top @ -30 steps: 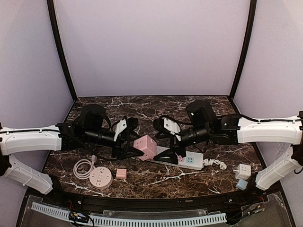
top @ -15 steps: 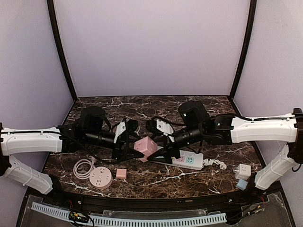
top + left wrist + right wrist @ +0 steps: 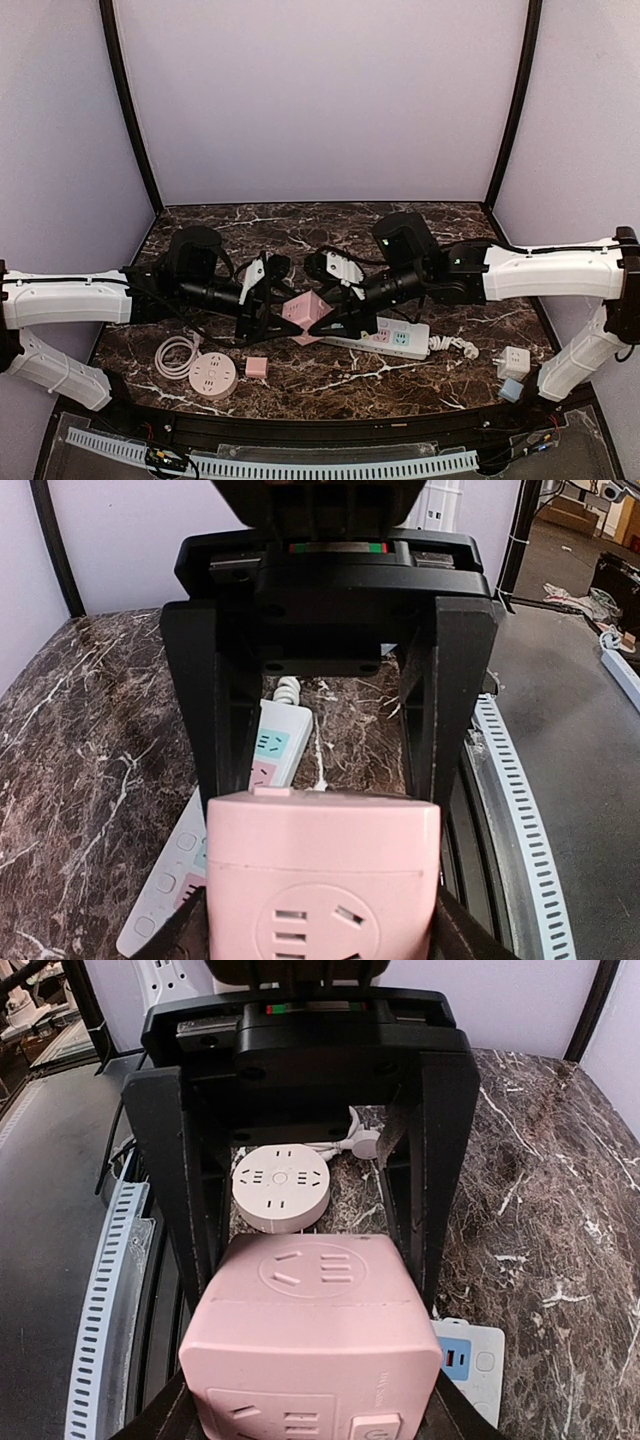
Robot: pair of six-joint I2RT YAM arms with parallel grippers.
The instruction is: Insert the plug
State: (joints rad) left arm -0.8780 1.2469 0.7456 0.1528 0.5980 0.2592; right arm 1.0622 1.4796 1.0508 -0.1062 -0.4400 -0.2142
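Top external view: the pink cube adapter sits tilted, apparently lifted off the table, just left of the white power strip and caught between the two end effectors. Its plug pins show in no view, so their alignment with the strip's sockets cannot be checked. A likely fault is a skewed descent that jams the pins on the strip's face or shoves the unrestrained strip aside. Opposed pulls from both arms could also twist the cube out of grip. The left end effector is spread wide and clamps the cube's side faces near its fingertips. The right end effector straddles the cube equally wide; whether its fingers press it cannot be told. A round pink socket and a coiled cable lie side by side, near the left arm.
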